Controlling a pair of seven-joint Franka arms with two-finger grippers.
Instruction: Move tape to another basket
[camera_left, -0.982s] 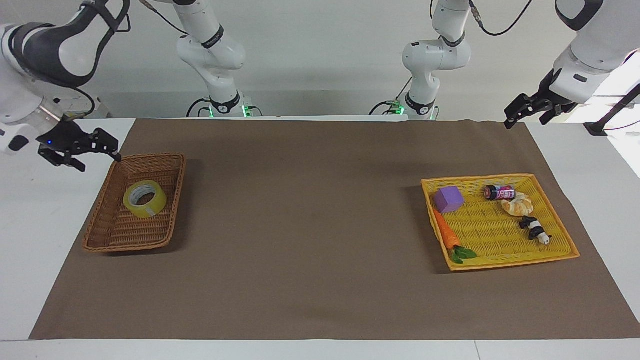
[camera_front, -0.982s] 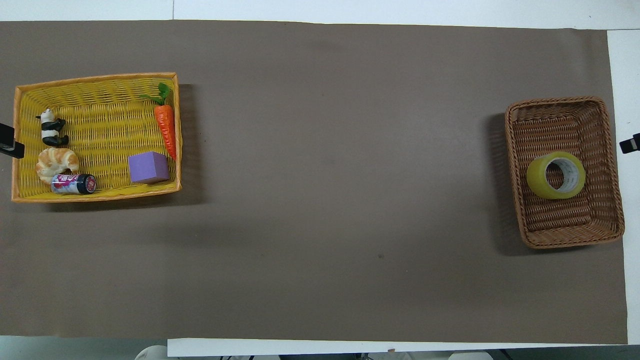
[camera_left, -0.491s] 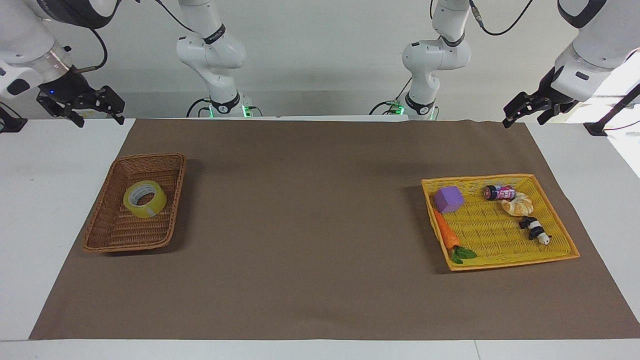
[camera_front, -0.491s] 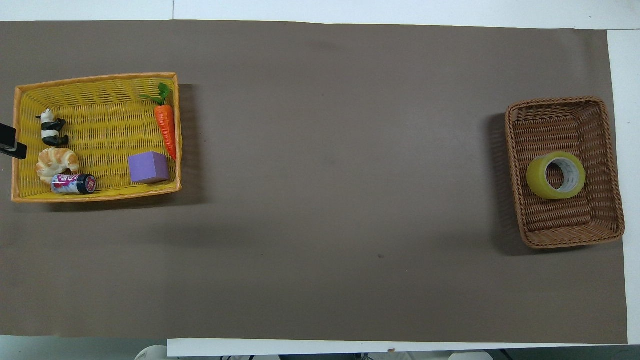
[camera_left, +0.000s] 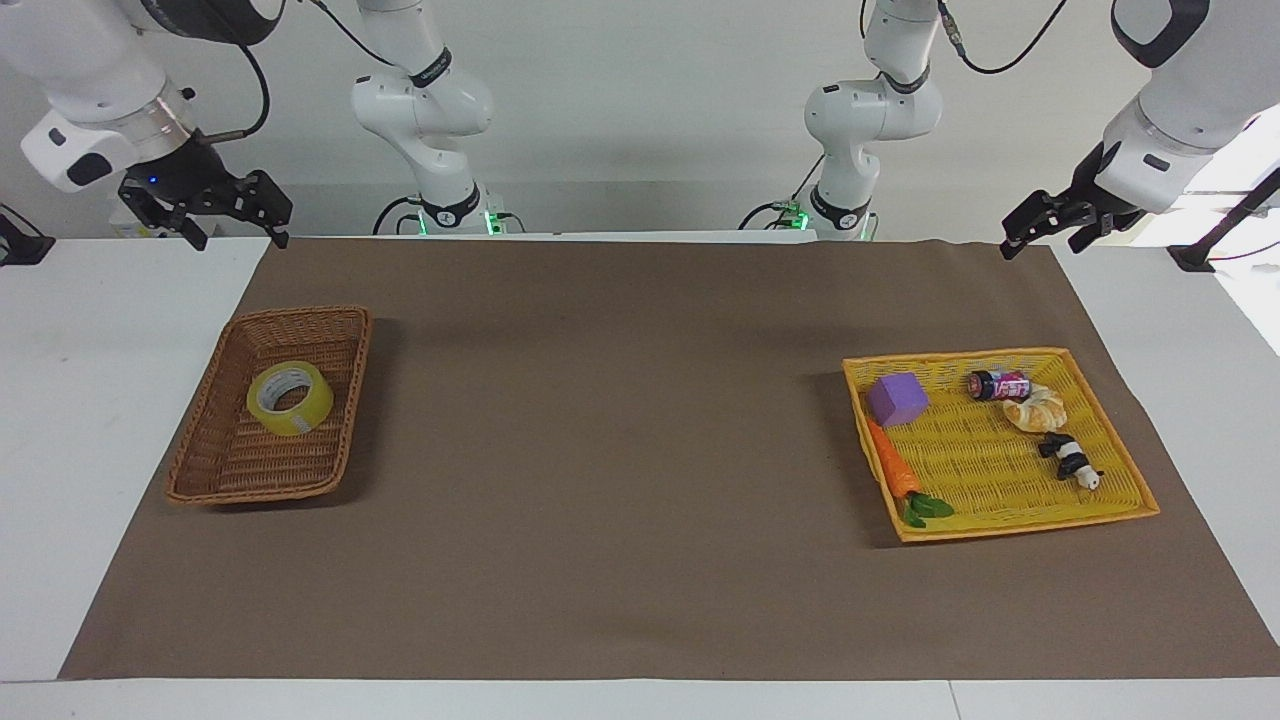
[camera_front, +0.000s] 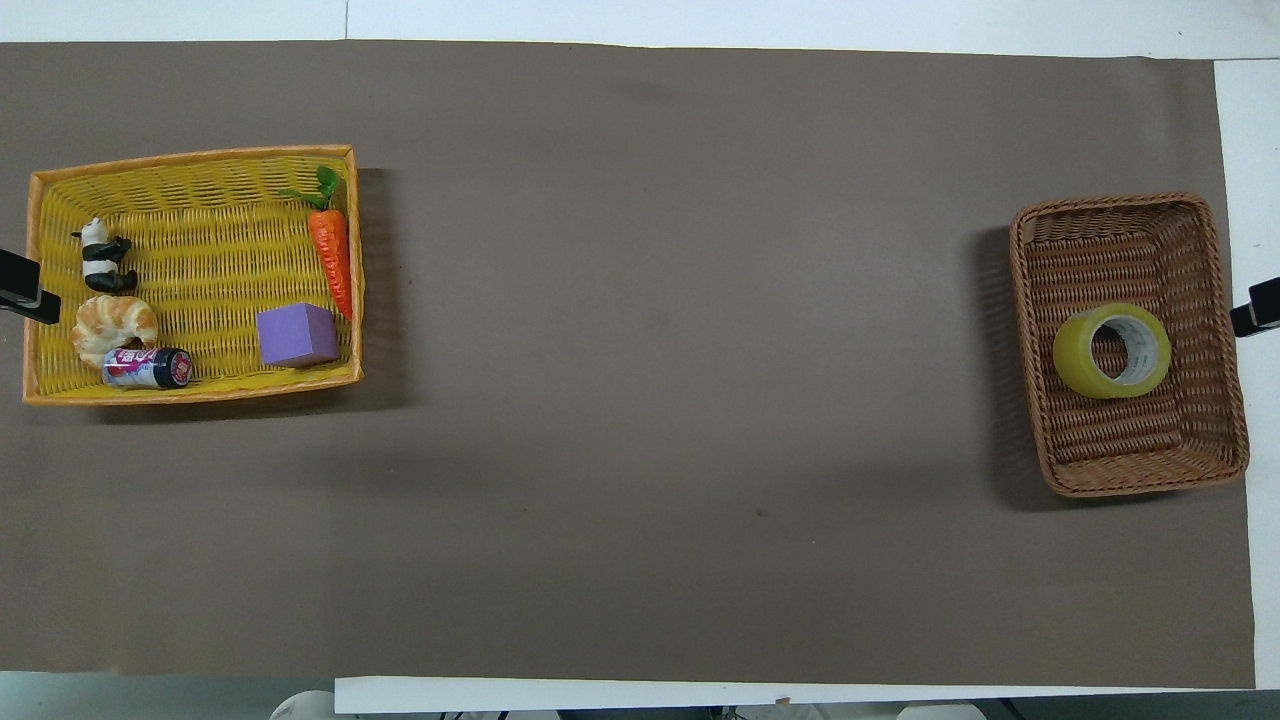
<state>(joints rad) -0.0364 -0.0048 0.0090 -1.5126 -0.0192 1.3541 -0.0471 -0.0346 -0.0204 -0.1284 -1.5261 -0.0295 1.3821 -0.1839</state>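
Observation:
The tape (camera_left: 290, 398), a yellow roll with a pale core, lies flat in the brown wicker basket (camera_left: 250, 490) at the right arm's end of the table. It also shows in the overhead view (camera_front: 1111, 351), in the half of that basket (camera_front: 1120, 205) nearer the robots. My right gripper (camera_left: 238, 232) is open and empty, up in the air over the mat's corner, well clear of the basket. Only its tip (camera_front: 1258, 308) shows from above. My left gripper (camera_left: 1040, 245) is open and empty, raised over the mat's edge at the left arm's end.
A bright yellow basket (camera_left: 1020, 525) at the left arm's end holds a purple cube (camera_left: 897, 398), a carrot (camera_left: 893, 468), a small can (camera_left: 998, 384), a croissant (camera_left: 1036, 409) and a panda figure (camera_left: 1070, 460). A brown mat (camera_left: 620, 450) covers the table.
My right gripper has risen from beside the brown basket's rim and swung toward the robots' edge of the mat. The left gripper barely shifted. The tape has not moved.

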